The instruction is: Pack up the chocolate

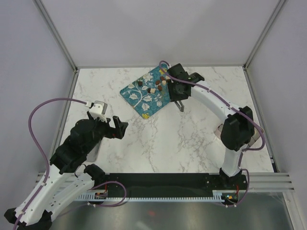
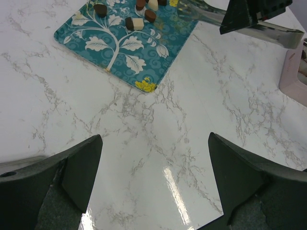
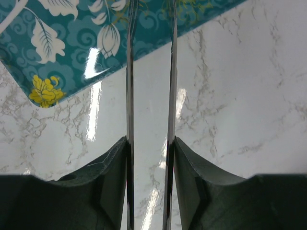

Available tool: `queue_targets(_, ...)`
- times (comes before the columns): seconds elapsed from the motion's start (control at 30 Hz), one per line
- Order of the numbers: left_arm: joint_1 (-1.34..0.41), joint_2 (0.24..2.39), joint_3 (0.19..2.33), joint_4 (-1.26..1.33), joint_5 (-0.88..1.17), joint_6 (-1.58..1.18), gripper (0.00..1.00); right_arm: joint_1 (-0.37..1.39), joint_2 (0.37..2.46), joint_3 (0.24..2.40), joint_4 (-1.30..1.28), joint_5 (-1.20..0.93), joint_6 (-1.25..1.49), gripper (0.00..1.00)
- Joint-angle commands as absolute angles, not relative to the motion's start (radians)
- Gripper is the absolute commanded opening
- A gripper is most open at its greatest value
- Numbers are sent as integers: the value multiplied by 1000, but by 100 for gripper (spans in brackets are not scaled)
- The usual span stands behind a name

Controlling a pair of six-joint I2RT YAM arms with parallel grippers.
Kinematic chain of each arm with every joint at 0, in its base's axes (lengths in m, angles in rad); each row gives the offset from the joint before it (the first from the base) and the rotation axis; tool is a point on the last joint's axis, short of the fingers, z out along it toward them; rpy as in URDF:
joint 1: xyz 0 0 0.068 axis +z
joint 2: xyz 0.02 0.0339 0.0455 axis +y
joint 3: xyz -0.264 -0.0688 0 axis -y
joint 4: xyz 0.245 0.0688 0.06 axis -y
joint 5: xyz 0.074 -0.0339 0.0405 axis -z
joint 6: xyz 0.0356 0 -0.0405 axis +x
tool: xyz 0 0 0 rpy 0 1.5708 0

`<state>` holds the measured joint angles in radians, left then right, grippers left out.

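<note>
The right arm (image 1: 216,103) reaches far across the table (image 1: 192,143) to the teal tray (image 1: 144,103), which lies askew toward the far side with a corner pointing at the robot. That placing puts it within the right arm's stretch and well apart from the left arm (image 1: 72,148), which hangs back near its own base. The right end effector (image 3: 150,148) is clamped on a pair of metal tongs (image 2: 276,33), its 2 fingers pressing the 2 blades from outside, so the blades run parallel with a slim gap between them; the likely reason for the tool is that the pieces are too small for bare fingers. The tong tips pass over the tray's edge and out of the right wrist view, so whether they carry anything cannot be told. The left end effector (image 2: 154,139) gapes wide and empty above bare table, probably in reserve. The chocolate (image 2: 150,15), dark brown, light brown and cream bites, sits loose on the tray's far part, near the tongs. A pale pink thing (image 2: 293,72) is cut off at the edge of the left wrist view and cannot be identified. Plain white walls (image 1: 144,28) on metal posts close in the cell, and the table is glossy white marble pattern with grey veins, throwing back lamp glare
</note>
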<state>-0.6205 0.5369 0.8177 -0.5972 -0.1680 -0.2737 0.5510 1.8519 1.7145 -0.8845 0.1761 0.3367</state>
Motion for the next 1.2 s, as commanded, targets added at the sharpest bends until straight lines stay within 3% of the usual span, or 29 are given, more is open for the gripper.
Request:
queue_targets(0.0,-624,529,818,-580,-207,-273,100,560,1935,1815,-795,146,252,48)
queue_targets(0.63,-626,563,821,-578,-216,-270,100,564,2206,1971,-733,117,218,49)
queue_targets(1.17,-626,565,822,-577,-216,-270,100,563,2128,1931,-749,155,322,40)
